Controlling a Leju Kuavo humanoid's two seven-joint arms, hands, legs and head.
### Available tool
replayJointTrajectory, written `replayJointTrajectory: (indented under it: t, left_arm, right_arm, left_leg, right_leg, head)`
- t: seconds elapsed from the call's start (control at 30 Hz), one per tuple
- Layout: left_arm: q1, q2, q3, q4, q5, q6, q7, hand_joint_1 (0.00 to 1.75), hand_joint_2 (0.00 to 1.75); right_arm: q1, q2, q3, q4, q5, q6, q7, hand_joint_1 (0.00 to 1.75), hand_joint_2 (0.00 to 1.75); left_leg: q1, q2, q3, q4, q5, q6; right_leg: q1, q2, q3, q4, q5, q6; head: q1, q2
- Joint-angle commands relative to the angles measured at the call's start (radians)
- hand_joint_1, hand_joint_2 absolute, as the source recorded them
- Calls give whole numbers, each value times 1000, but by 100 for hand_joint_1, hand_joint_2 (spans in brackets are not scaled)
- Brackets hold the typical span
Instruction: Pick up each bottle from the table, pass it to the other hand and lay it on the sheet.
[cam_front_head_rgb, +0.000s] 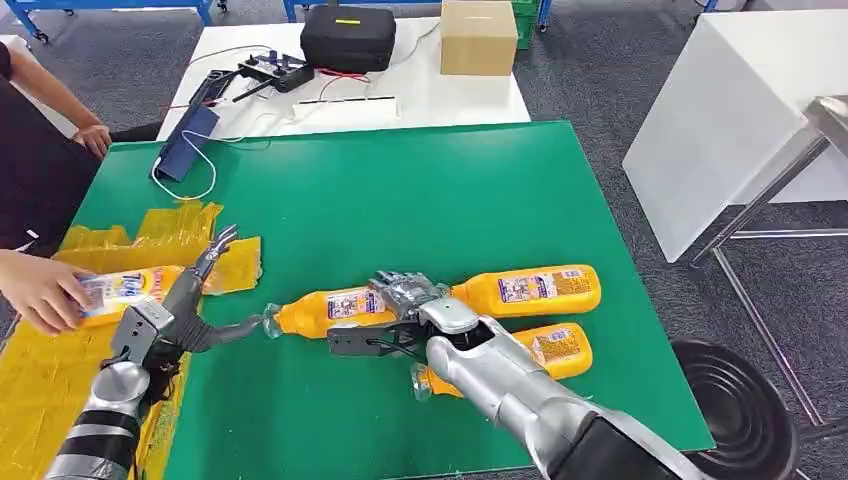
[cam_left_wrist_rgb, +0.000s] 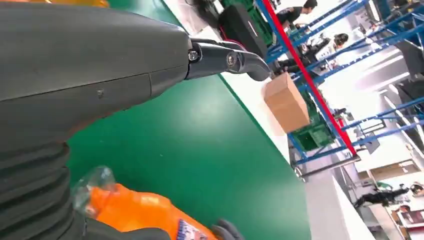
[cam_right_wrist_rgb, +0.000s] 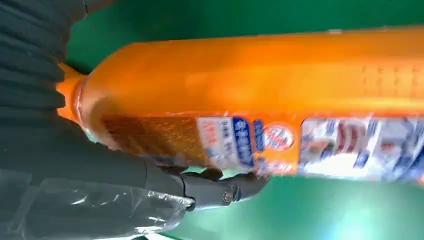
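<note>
An orange bottle (cam_front_head_rgb: 325, 308) with a clear cap (cam_front_head_rgb: 270, 322) lies on the green table, cap toward my left side. My right hand (cam_front_head_rgb: 402, 305) grips its rear end, thumb (cam_right_wrist_rgb: 220, 192) beside the body (cam_right_wrist_rgb: 250, 90). My left hand (cam_front_head_rgb: 195, 300) is open beside the yellow sheet (cam_front_head_rgb: 50, 370), fingers spread, its thumb reaching close to the cap (cam_left_wrist_rgb: 95, 182). Two more orange bottles (cam_front_head_rgb: 530, 288) (cam_front_head_rgb: 548, 350) lie on the table behind my right hand. Another bottle (cam_front_head_rgb: 120, 290) lies on the sheet under a person's hand (cam_front_head_rgb: 40, 290).
A person sits at the table's left edge. A blue pouch (cam_front_head_rgb: 188, 143) with a white cable lies at the far left of the green table (cam_front_head_rgb: 420, 190). Behind it a white table carries a black case (cam_front_head_rgb: 348, 38) and a cardboard box (cam_front_head_rgb: 478, 37). A black bin (cam_front_head_rgb: 745, 410) stands on the floor at right.
</note>
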Motion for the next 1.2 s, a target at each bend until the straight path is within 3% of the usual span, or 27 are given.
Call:
replayJointTrajectory:
  t: [0.03,0.07,0.2,0.37,0.47,0.5,0.57,0.67,0.7,0.83,0.97,1.2]
  left_arm:
    - [-95,-52,-86,100,-6,-1,-1,0,175]
    - [-98,-53,-91,102,-5,-3,-1,0,175]
    - [-113,-59,-109,109,-3,-3,-4,0,175]
    - [-111,-66,-110,110,22,-7,7,0,175]
    - [-80,-80,-60,86,124,-62,33,0,175]
    - [-59,-81,-41,64,158,-82,42,0,0]
    - [-8,-91,24,18,298,-171,70,0,0]
    - [80,-119,100,-86,457,-244,98,0,0]
    - [115,-135,121,-141,480,-239,96,0,175]
    - [123,-143,121,-163,486,-235,112,0,175]
    - [176,-213,173,-266,580,-212,99,0,175]
    - [184,-216,171,-280,584,-212,104,0,175]
  right_arm:
    - [-50,39,113,204,23,72,5,66,175]
    - [-46,41,114,207,22,74,3,119,175]
    - [-31,50,124,223,26,83,0,168,175]
    - [-25,45,115,227,26,52,23,175,175]
    - [-31,36,20,189,-29,-110,19,175,175]
    - [-39,30,-13,160,-45,-165,-5,175,175]
    - [-56,-1,-105,39,-96,-272,-71,175,175]
    - [-29,-82,-249,-304,-175,-307,-116,175,175]
    - [-5,-110,-294,-440,-207,-285,-117,175,175]
    - [21,-126,-301,-504,-202,-263,-96,175,175]
    - [38,-158,-323,-618,-229,-281,-127,175,175]
    - [43,-159,-322,-629,-232,-278,-125,175,175]
  left_leg:
    - [1,-5,1,0,0,0]
    - [1,-6,1,0,0,0]
    - [1,-6,2,0,0,-1]
    - [2,-6,3,0,0,-1]
    - [1,-4,5,-1,0,-1]
    - [2,-5,5,0,0,-1]
    - [1,-2,4,0,0,0]
    - [0,3,0,3,-1,0]
    - [0,4,-1,3,-1,0]
    - [0,1,-1,2,-1,0]
    - [1,-2,-1,2,-1,0]
    - [1,-2,-2,2,-1,0]
  right_leg:
    - [0,-4,2,-1,-1,0]
    - [1,-4,3,-1,-1,0]
    - [1,-3,4,-2,-1,0]
    - [2,-3,5,-2,0,0]
    - [1,-1,6,-2,0,0]
    - [2,-2,6,-2,0,0]
    - [1,1,4,-1,1,0]
    - [0,5,0,1,2,-2]
    - [0,6,-2,2,3,-2]
    - [0,2,-1,1,2,-1]
    - [1,0,0,0,1,-1]
    - [1,1,0,0,1,-2]
  head:
    - [0,0]
    - [0,0]
    - [0,0]
    - [0,0]
    - [0,0]
    - [-1,0]
    - [-1,0]
    - [0,0]
    - [0,0]
    - [0,0]
    - [0,0]
    - [0,0]
